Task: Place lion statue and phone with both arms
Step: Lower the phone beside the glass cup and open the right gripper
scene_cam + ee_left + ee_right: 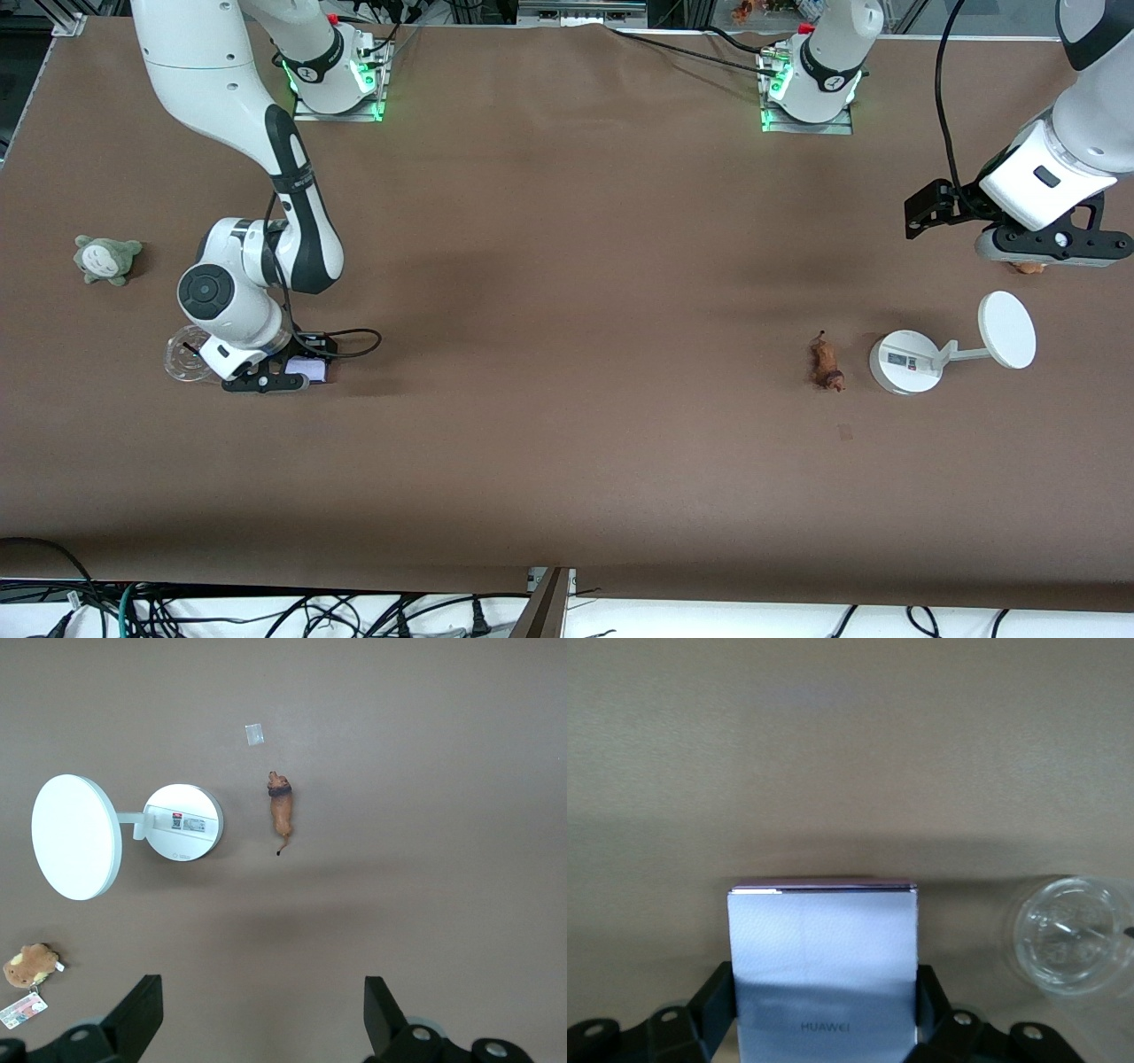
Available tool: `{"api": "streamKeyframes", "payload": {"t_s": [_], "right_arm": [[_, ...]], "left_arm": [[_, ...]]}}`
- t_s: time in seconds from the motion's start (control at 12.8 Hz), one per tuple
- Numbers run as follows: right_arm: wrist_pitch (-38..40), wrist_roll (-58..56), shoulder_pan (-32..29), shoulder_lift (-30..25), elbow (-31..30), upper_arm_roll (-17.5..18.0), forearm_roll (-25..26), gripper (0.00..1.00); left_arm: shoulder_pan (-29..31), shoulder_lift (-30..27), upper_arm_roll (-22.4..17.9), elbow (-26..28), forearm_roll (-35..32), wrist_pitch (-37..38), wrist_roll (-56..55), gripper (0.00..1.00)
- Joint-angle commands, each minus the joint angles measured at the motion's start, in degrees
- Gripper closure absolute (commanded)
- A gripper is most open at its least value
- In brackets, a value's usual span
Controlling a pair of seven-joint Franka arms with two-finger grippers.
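The lion statue (827, 361), small and orange-brown, lies on the brown table beside the white stand, toward the left arm's end. It also shows in the left wrist view (282, 811). My left gripper (1054, 252) is open and empty in the air over a round brown plush, apart from the lion; its own view (261, 1010) shows the fingers spread wide. The phone (310, 369), a pale lavender rectangle, is at table level toward the right arm's end. My right gripper (282, 377) is shut on it, the fingers pressed against both sides of the phone (824, 957).
A white round stand (905, 361) with a disc on an arm stands beside the lion. A brown plush with a tag (31, 964) lies under the left gripper. A clear plastic lid (186, 354) lies beside the right gripper. A grey-green plush (106, 259) sits at the right arm's end.
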State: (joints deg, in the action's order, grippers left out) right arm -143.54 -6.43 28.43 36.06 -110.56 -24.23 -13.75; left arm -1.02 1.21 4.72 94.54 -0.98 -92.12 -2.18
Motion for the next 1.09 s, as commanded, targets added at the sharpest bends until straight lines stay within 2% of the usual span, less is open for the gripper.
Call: {"api": "streamKeyframes", "payload": {"t_s": [0.0,0.08,0.23,0.31,0.63,1.02], "right_arm": [[-1.91,-2.53,-0.84,0.76,0.09,0.76,-1.90,1.00],[-2.09,-2.53,-0.83,0.85,0.09,0.76,-1.90,0.96],[-2.09,-2.53,-0.83,0.85,0.17,0.76,-1.90,0.17],[-2.01,-2.45,-0.75,0.85,0.17,0.76,-1.99,0.01],[-0.17,-2.62,-0.13,-0.28,0.44,0.76,-1.90,0.00],[23.52,-1.39,0.13,-10.64,5.34,0.15,-1.29,0.00]], "left_arm": [[-0.21,0.37,-0.06,-1.56,0.19,1.42,0.07,0.00],[-0.21,0.37,-0.06,-1.56,0.19,1.33,0.07,0.00],[-0.21,0.37,0.02,-1.56,0.19,1.42,0.07,0.00],[-0.21,0.37,0.02,-1.56,0.19,1.33,0.07,0.00],[-0.21,0.37,0.02,-1.56,0.19,1.51,0.07,0.00],[-0.21,0.37,0.02,-1.56,0.19,1.42,0.07,0.00]]}}
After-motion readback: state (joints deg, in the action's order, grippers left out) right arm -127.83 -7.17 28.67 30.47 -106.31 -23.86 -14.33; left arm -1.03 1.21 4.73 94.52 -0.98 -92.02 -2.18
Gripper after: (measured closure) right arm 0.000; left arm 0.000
